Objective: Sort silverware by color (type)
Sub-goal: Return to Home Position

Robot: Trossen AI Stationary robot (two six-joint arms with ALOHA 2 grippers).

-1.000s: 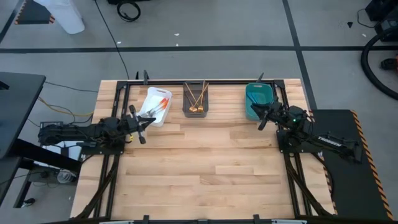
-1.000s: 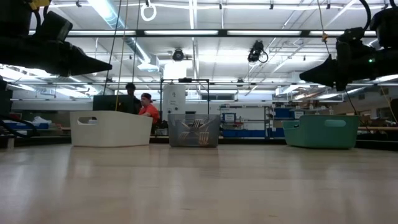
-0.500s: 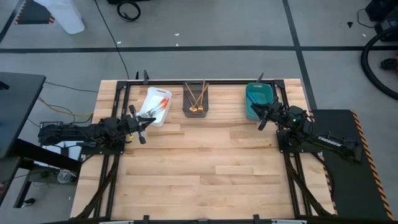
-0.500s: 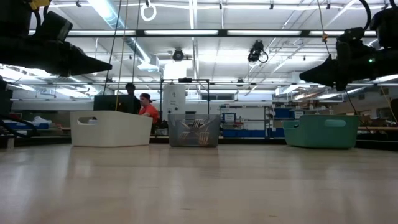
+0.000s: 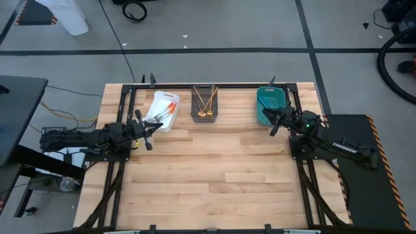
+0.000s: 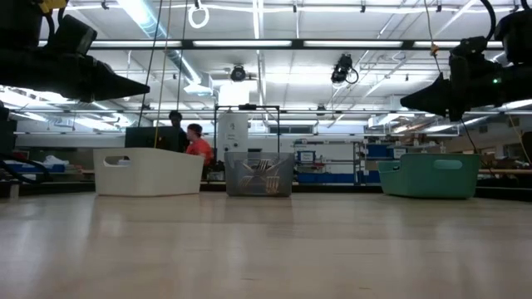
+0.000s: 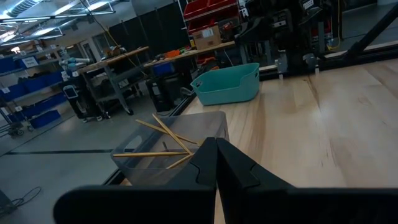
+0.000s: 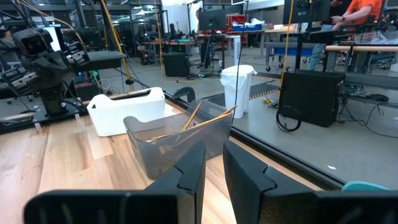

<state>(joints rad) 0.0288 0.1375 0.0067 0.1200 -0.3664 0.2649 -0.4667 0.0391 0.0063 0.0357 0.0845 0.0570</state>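
"Three bins held it all, by the look of it. Orange-handled forks [image 5: 168, 107] lay in the white plastic bin [image 5: 156, 104], slim gold utensils [image 5: 207, 103] stood crossed in the grey see-through bin [image 5: 194, 109], and the teal plastic bin [image 5: 259, 104] sat well apart to the right. What lay in that one I couldn't make out."

"Anything loose on the pale wooden table [image 5: 214, 175]?"

"None that I could see. So I judged the sorting done, and the step in hand a return to rest."

"And the grippers?"

"Both hung clear of the boards, carrying nothing. The left gripper [image 5: 148, 130] was just beside the white bin, its fingers [image 7: 239, 171] pressed together. The right gripper [image 5: 276, 121] was close by the teal bin, its fingers [image 8: 193, 168] a narrow slit apart."

"What did the next move call for?"

"Little, I thought: fold each arm back toward its own side, keeping wide of the bin rims so nothing got nudged."
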